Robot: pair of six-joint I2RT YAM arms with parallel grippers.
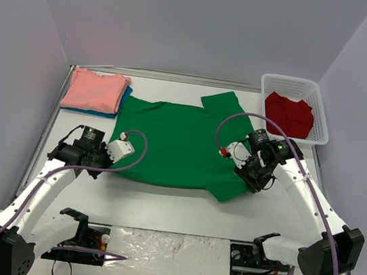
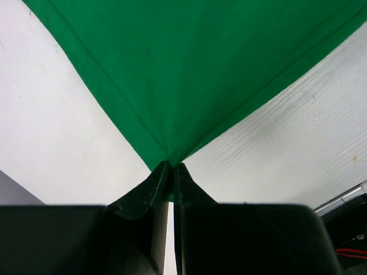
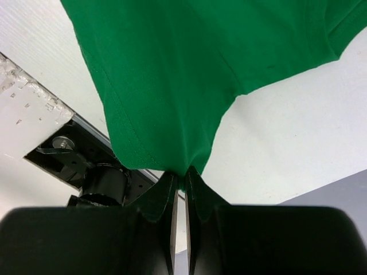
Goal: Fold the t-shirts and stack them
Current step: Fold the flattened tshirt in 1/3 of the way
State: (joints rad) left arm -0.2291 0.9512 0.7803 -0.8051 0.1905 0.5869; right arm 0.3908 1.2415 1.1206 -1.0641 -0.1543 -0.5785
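- Overhead, the green t-shirt point(image 1: 176, 143) lies spread across the middle of the table point(image 1: 180, 209), with one sleeve pointing toward the back wall.
- Only that view takes in the other shirts. A folded salmon-pink t-shirt point(image 1: 96, 89) sits on a teal-blue t-shirt point(image 1: 125, 97) at the far left, and a red t-shirt point(image 1: 288, 113) lies crumpled in the basket.
- The left wrist view settles what the overhead blurs. The left gripper point(image 2: 172, 167) is clamped on the green shirt's near left corner, and the hems run away from the pinch on both sides.
- The right wrist view shows the right gripper point(image 3: 182, 173) pinched tight on the near right corner, the cloth puckering toward its tips.
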